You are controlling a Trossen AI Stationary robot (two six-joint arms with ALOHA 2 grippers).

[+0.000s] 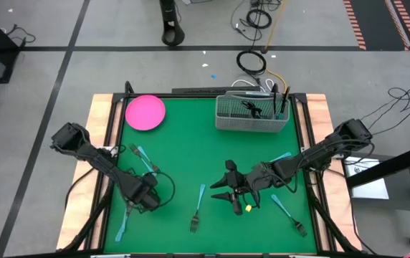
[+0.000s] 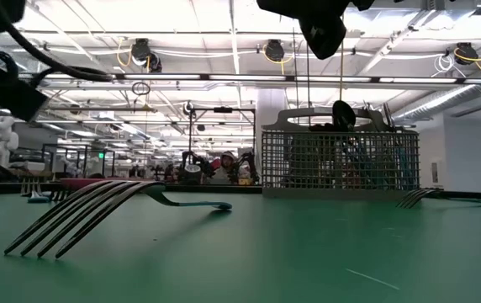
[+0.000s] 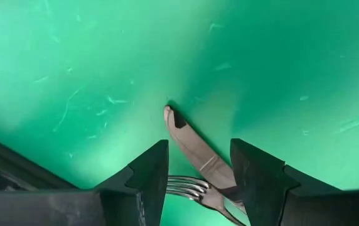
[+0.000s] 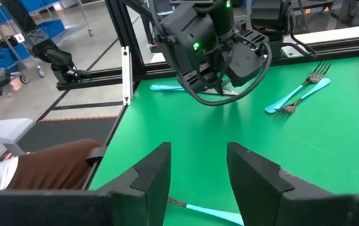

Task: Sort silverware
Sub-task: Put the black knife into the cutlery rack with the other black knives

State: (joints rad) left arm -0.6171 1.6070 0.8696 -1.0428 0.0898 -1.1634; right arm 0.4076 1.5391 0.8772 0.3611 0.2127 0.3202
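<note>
My left pincer sits low over the green tabletop, fingers apart around a grey-bladed knife and fork. My right pincer hovers open mid-tabletop.

Open mat mid-table; basket blocks the far edge

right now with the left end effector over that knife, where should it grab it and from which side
Probably across the blade of the knife, coming straight down from above. It lies flat on the green mat, so only its narrow edges offer a pinch, and the open left end effector straddles it. Stay tipward of the fork lying against it.
</note>
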